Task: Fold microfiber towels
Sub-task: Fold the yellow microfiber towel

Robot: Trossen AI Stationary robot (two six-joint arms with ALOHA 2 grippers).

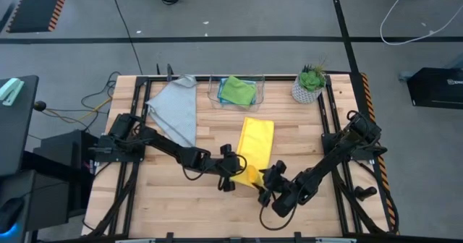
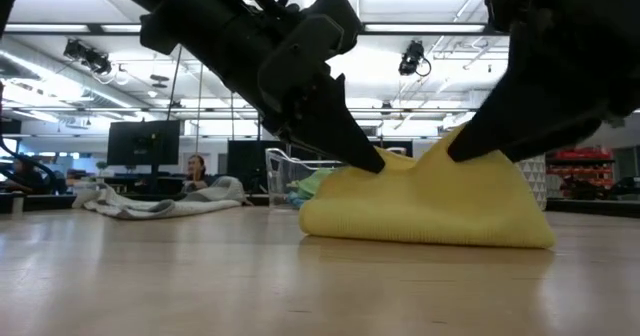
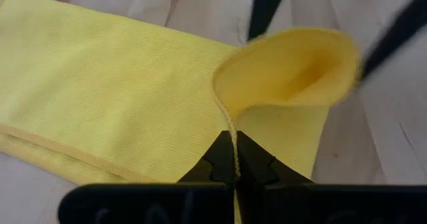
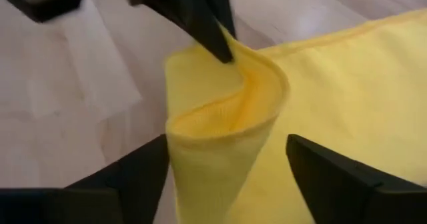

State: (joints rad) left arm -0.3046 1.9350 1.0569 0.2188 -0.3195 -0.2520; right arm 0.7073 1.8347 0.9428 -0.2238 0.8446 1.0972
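Note:
The yellow microfiber towel [image 1: 255, 145] lies as a long folded strip at mid-table, its far part flat on the wood. Its near end [image 4: 220, 117] is raised and curled into an open cone. My left gripper [image 3: 233, 144] is shut on that end's edge. My right gripper [image 4: 227, 139] is open, one finger on each side of the raised cone, coming from the table's near right. The grey towel [image 1: 177, 109] lies spread at the far left. The green towel [image 1: 237, 91] rests on a light blue one in a clear bin. My left gripper pinches the hemmed edge [image 3: 231, 127] of the yellow towel's near end between its two fingertips, slanting down from the table's left. The pinched end stands up off the table and curls over in a loop [image 2: 400, 166], while the rest of the strip stays on the wood.
A clear bin [image 1: 217, 97] stands at the far middle and a small potted plant [image 1: 309, 84] at the far right. Bare wood [image 1: 173, 199] lies at the near left. In the low view a person sits at a desk in the room behind.

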